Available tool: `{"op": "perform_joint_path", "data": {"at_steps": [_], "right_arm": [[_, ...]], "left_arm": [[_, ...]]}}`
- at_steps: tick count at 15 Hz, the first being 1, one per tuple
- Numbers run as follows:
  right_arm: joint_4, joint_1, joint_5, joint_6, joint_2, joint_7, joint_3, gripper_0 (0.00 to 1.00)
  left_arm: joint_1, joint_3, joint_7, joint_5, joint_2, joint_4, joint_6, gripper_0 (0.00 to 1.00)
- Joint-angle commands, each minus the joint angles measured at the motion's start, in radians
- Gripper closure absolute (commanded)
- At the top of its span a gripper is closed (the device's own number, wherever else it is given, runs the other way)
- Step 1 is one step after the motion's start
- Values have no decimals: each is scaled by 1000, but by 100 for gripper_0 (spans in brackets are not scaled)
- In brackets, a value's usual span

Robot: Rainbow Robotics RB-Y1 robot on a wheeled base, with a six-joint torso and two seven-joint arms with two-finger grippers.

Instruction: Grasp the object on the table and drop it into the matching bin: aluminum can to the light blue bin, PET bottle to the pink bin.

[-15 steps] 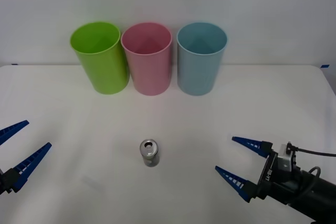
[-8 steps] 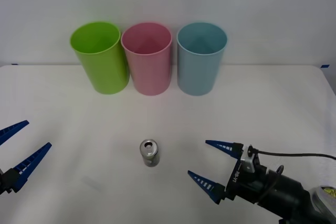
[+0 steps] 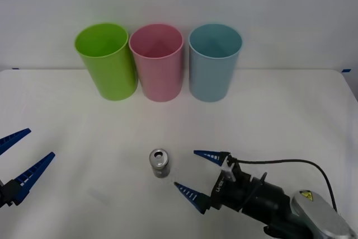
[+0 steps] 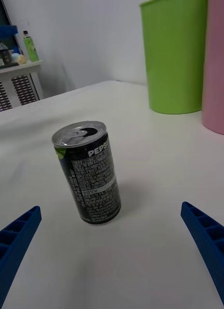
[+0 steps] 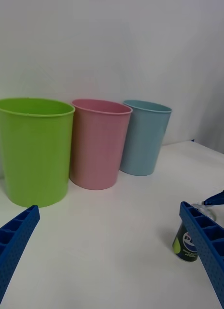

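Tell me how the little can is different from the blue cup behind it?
The aluminum can is much smaller than the light blue bin. The can is dark with printed writing and a silver top; the bin is plain light blue. The can's top is closed over except for a small drinking hole, while the bin is wide open. The can stands alone near the open right gripper; the bin stands in a row beside the pink bin. Both are round and upright on the table.
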Motion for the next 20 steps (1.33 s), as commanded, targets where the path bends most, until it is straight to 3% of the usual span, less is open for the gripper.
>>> {"op": "perform_joint_path", "data": {"at_steps": [1,9,20], "right_arm": [[21,-20,40,23,42,14,6,0],[124,-104,70,89,133,45,44,0],[124,-113,69,152,147,54,85,0]], "left_arm": [[0,0,0,0,0,0,0,0],[0,0,0,0,0,0,0,0],[0,0,0,0,0,0,0,0]]}}
